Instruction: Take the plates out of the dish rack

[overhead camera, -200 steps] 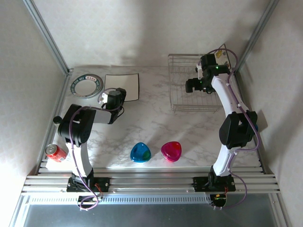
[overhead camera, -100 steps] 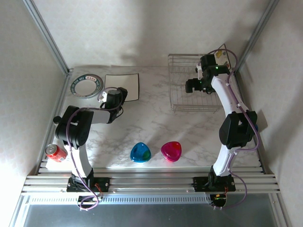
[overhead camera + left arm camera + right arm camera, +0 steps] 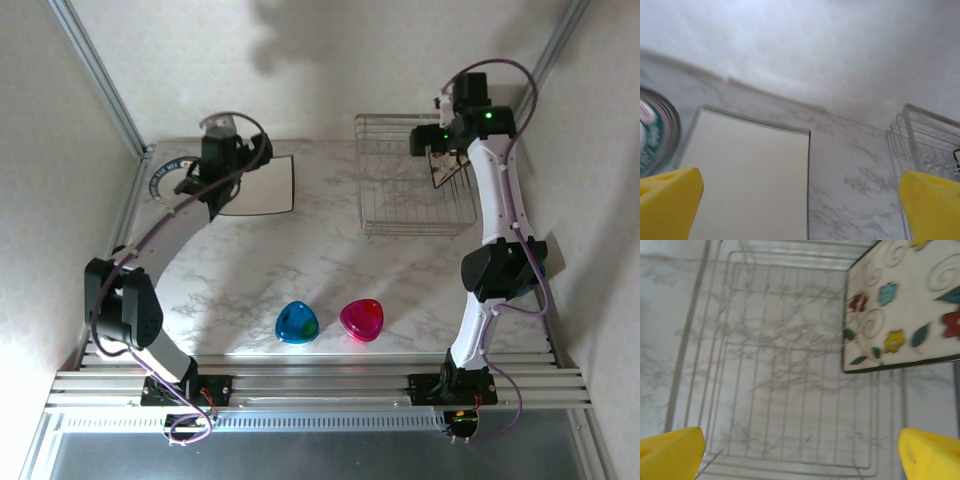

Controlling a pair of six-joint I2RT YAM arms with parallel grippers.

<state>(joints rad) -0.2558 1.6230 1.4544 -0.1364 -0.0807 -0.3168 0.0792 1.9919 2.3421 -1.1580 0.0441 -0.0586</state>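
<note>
1. Both arms have moved since the earlier frame: the left arm, then folded near the left middle of the table [image 3: 320, 250], now stretches to the far left corner; the right arm, then low over the dish rack [image 3: 400, 195], now stands raised above its far right corner.
2. We see the left gripper [image 3: 800, 202] spread wide with nothing between its yellow fingertips; below and ahead of it the plain square plate [image 3: 750, 175] lies flat on the table; the round plate [image 3: 652, 130], with its blue-grey rim, lies just beside that plate's left edge, apart from both fingertips.
3. We see the right gripper [image 3: 800, 452] equally wide and empty, looking down into the rack; the flowered square plate [image 3: 905, 310] sits ahead and to the right of it, at the rack's right side, touching neither finger; whether it leans on the bars we cannot tell.
4. The two plates on the table, the blue dish [image 3: 297, 323] and the pink dish [image 3: 361, 319] lie where they lay before; the dishes sit side by side near the front, well apart from both grippers.
5. The table is white marble with grey veins; plain pale walls [image 3: 300, 70] close it in on three sides; slanting metal frame posts [image 3: 95, 75] stand at the far corners; an aluminium rail [image 3: 320, 385] carries the arm bases along the near edge.
</note>
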